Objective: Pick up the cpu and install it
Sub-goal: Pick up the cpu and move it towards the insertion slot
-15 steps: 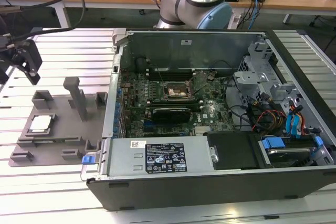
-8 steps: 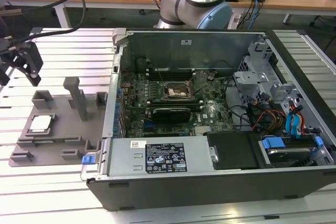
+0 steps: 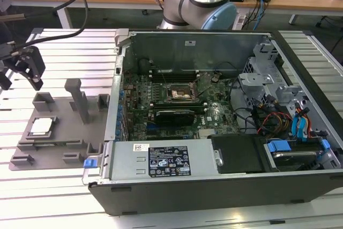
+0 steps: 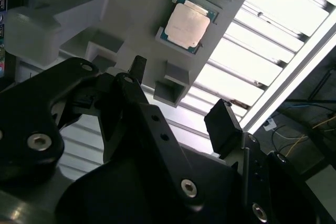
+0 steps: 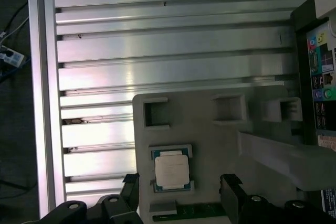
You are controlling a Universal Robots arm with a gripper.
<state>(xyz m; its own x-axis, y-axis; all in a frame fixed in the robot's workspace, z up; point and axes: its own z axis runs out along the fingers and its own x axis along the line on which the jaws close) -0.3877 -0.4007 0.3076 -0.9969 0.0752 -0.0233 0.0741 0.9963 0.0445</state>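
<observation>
Cpu (image 3: 41, 126) seated flat in a recess of the grey fixture tray (image 3: 63, 139), lower left of the exterior view, on the slatted desk (image 3: 69, 46) beside the opened computer case (image 3: 225, 167). Hand (image 3: 21, 80) poised above the tray, 2 fingers (image 4: 222, 120) released and spread, grasping nothing, apart from the chip.

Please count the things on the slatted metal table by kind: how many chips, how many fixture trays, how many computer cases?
small flat square silvery-topped cpu: 1
grey plastic fixture tray: 1
open dark metal computer case: 1
Total: 3
</observation>
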